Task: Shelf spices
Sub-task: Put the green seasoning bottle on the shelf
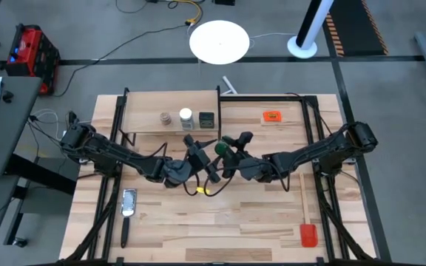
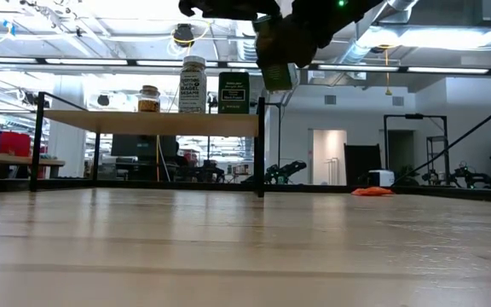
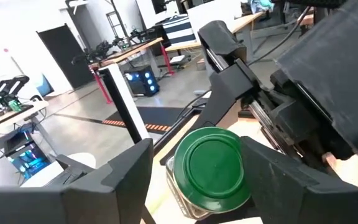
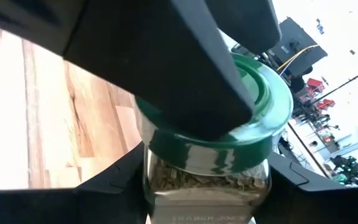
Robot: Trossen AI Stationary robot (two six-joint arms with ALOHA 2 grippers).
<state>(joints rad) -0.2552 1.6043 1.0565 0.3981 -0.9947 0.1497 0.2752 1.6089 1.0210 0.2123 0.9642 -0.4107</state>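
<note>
green-lidded jar (image 1: 220,148): in the air above the worktop (image 1: 220,222), beside the shelf (image 1: 143,122) | right hand (image 1: 226,157): clamped on its glass body | left hand (image 1: 200,151): fingers flank the lid, contact unclear | low view: jar top cut off

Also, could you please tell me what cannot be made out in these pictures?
Green-lidded jar: low view, mostly hidden by the dark arms above it.
Its label: right wrist view, cut off by the bottom edge.
Labels of the spices on the shelf: high view, too small to read.
</note>
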